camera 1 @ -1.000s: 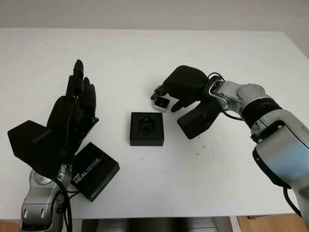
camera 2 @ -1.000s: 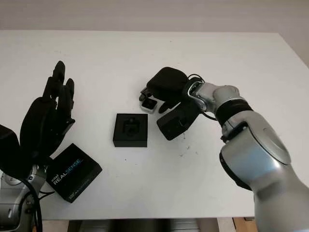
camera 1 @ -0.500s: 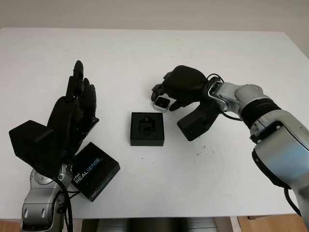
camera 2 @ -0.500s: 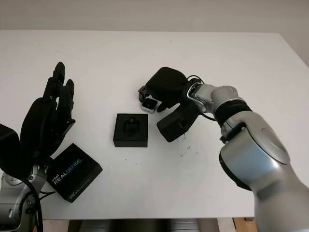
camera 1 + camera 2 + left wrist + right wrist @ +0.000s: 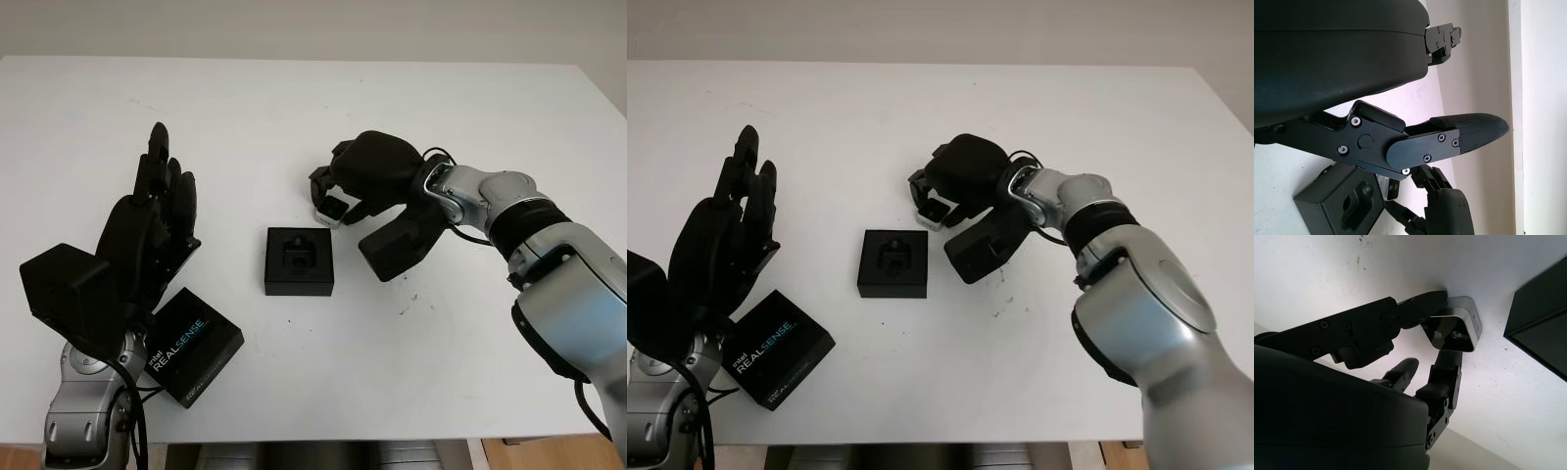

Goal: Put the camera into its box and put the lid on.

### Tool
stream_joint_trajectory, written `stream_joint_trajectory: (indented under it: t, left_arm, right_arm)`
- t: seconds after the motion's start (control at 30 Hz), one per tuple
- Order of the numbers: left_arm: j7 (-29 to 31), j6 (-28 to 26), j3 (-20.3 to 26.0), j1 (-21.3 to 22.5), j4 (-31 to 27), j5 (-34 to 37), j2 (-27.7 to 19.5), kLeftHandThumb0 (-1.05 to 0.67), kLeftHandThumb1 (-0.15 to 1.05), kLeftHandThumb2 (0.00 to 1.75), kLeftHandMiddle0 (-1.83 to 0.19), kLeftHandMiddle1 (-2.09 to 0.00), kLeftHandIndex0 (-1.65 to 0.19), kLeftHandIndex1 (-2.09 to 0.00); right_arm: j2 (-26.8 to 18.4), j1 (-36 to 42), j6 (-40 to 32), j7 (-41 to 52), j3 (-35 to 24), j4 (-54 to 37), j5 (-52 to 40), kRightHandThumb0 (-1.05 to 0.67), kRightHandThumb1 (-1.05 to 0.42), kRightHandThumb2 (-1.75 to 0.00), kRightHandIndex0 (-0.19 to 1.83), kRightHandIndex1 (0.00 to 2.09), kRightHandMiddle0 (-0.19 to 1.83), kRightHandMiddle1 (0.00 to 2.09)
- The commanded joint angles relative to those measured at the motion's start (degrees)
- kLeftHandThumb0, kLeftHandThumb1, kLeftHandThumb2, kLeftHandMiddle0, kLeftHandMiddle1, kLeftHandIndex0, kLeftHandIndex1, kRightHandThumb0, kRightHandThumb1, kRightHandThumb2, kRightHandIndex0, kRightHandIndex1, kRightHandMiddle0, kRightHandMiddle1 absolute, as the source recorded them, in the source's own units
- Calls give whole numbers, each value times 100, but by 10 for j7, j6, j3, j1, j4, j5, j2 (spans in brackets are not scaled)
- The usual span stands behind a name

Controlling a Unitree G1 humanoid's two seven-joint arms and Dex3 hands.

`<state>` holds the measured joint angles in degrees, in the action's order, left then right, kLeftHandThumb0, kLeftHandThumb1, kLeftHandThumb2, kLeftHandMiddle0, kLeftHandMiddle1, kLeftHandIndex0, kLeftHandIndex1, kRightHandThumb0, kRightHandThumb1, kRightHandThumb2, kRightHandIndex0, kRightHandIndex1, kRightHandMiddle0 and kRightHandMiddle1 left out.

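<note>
Two hands frame the white table (image 5: 294, 108) as I watch remotely. My right hand (image 5: 367, 176) sits just past the open black box (image 5: 298, 260), at about one o'clock from it, fingers (image 5: 1400, 313) clamped on the small silver camera (image 5: 334, 209). In the right wrist view the camera (image 5: 1454, 328) is pinched between fingertips, tilted, its dark lens face showing; whether it touches the table I cannot tell. The box lies at table centre, its moulded insert bare. Its lid (image 5: 193, 347), printed REALSENSE, lies at eight o'clock from the box, near the front edge. My left hand (image 5: 147, 235) hovers open at nine o'clock from the box, just above the lid, holding nothing.
</note>
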<state>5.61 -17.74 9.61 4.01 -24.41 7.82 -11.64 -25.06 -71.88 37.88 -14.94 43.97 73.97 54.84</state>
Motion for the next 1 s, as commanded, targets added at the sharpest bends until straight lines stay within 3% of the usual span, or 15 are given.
stream_joint_trajectory:
  t: [0.0, 0.5, 0.97]
  left_arm:
    - [-1, 6, -2, -2, -5, -3, 0, -79, 105, 64, 16, -6, 18, -5]
    - [9, 12, -1, -4, -2, 2, 0, -78, 105, 63, 17, -5, 19, -5]
    - [5, 1, -5, 1, -1, 1, 2, -81, 105, 67, 16, -6, 17, -6]
  right_arm:
    - [-12, 12, -7, 10, -8, 4, -9, -37, -97, -5, 45, 17, 47, 110]
    - [-13, 19, -45, 123, -96, -2, -108, -36, -95, -5, 42, 9, 46, 117]
    - [-6, 23, -80, 221, -170, -7, -192, -36, -97, -6, 35, 3, 34, 143]
